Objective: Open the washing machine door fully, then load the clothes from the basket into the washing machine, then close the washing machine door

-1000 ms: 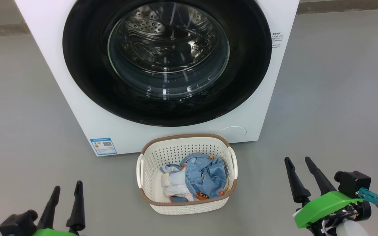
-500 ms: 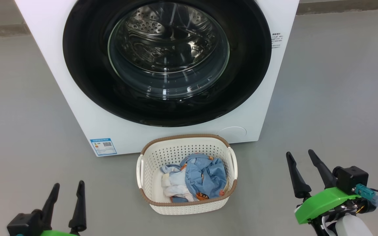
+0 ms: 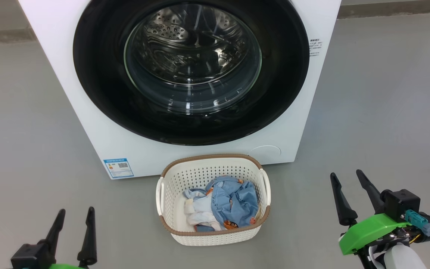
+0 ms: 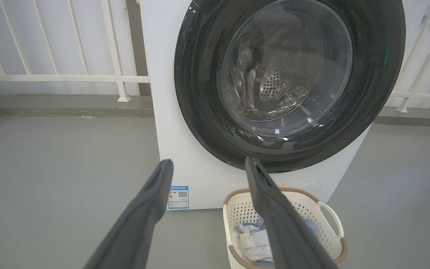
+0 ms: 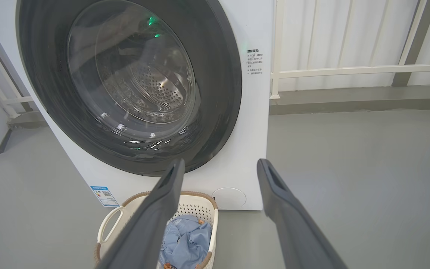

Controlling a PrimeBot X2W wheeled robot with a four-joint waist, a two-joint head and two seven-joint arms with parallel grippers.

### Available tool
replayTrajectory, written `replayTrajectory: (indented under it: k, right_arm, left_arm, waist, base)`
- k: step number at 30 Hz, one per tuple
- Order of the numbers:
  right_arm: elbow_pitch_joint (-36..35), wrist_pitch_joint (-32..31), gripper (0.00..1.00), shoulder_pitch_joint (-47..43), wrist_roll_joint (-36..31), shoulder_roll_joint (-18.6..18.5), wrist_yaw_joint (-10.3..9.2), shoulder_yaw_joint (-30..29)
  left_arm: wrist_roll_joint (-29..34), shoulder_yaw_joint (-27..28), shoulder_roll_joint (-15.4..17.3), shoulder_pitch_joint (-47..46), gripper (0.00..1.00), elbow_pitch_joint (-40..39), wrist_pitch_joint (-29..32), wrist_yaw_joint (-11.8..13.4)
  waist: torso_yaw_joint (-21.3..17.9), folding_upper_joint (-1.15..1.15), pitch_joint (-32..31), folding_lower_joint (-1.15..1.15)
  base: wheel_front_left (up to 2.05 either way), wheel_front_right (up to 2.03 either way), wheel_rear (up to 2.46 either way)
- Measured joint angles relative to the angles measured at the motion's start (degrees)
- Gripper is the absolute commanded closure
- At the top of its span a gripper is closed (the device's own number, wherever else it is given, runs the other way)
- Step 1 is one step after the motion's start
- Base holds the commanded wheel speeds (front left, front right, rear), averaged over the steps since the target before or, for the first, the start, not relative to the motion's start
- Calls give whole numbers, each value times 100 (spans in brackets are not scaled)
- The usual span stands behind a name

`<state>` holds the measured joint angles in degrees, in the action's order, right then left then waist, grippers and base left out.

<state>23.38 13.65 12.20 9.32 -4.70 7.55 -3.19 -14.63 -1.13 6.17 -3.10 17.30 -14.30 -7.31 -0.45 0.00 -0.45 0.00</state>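
The washing machine (image 3: 88,123) stands on the grey floor (image 3: 383,112) at the far side, its front facing the robot. The washing machine door (image 3: 99,97) sits flush in that front, shut, with the steel drum (image 3: 185,41) seen through its glass. Opening it looks like the first step, and it is not yet begun. The basket (image 3: 215,160) rests on the floor just in front of the machine, below the door, probably to keep transfers short. The clothes (image 3: 233,201) lie bunched inside it. The left end effector (image 3: 75,210) hovers near left and the right end effector (image 3: 345,174) near right. Both have their fingers spread and hold nothing, flanking the basket and well apart from the door.
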Motion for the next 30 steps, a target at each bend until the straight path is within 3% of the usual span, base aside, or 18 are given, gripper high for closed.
replayTrajectory:
  k: [30]
  right_arm:
    - [-9,-19,0,-2,-229,162,0,-288]
  left_arm:
    - [96,207,-124,-17,0,87,0,1]
  waist:
    - [13,0,-11,0]
  base:
    - [0,0,0]
